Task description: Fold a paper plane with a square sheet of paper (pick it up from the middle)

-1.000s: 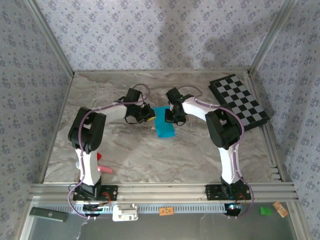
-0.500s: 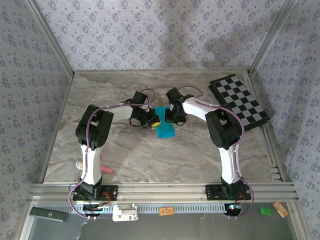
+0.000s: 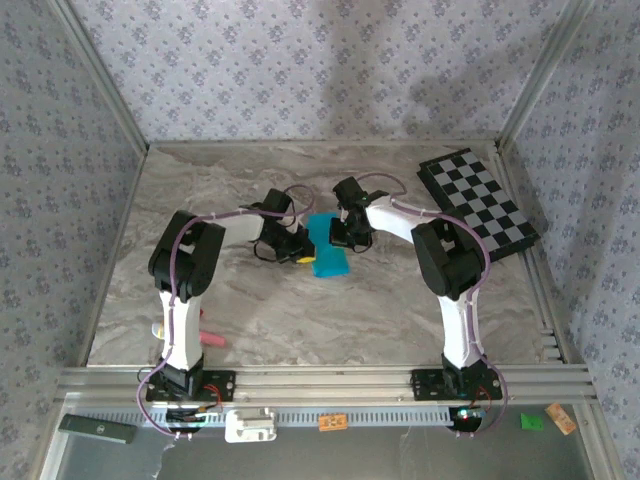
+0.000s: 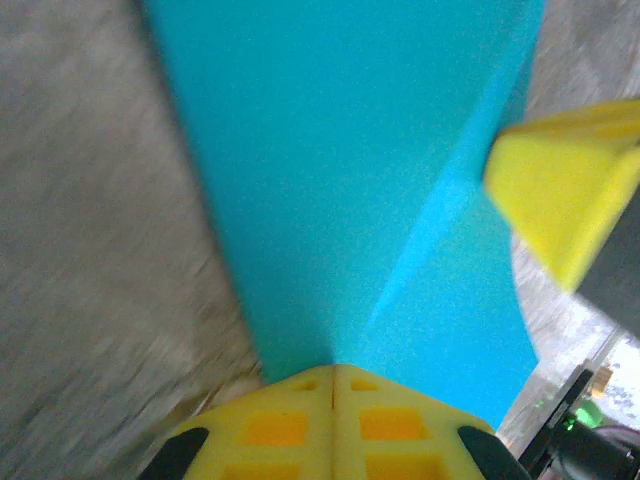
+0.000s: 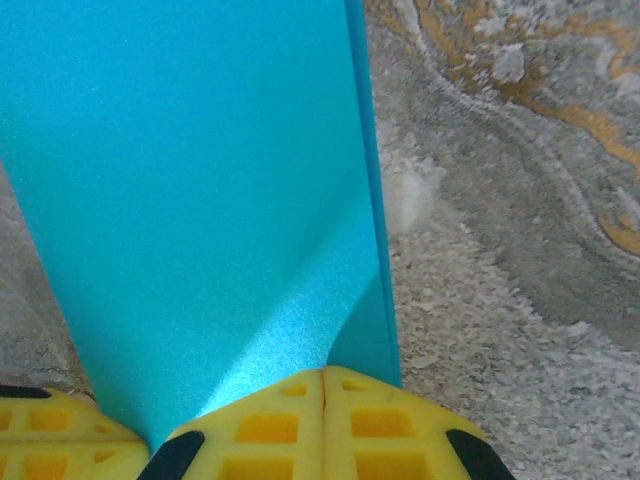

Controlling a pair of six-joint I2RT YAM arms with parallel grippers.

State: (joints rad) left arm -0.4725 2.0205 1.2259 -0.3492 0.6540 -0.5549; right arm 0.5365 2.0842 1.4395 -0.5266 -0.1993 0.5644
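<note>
Marble-look table (image 3: 250,310): broad and grey-veined. Checkered board (image 3: 478,203) sits at its far right corner, nothing touching it.

Cyan sheet of paper (image 3: 330,255) is left of the board, well apart from it. From above it reads as a narrow folded strip, not a full square.

Left gripper (image 4: 332,400) is on the strip's side away from the board. Its yellow pads are pressed together on the paper's edge, and a diagonal crease runs up from the pinch.

Right gripper (image 5: 325,400) is on the side nearer the board. Its pads are likewise closed on the opposite edge, and the paper slopes up out of the pinch.

Small pink object (image 3: 208,340) lies far left of the board by the left arm's base. It looks irrelevant.

Judgement: mid-fold, with no dart point formed yet.
- **Doing it well:** Both pinches should travel together so the thin sheet neither pulls taut nor tears. The carried edge should land squarely on the crease line and lie flat before either grip lets go, then be pressed along the fold.
- **Risks:** One arm could lead and skew the crease. The two grippers work close together and could knock each other.
</note>
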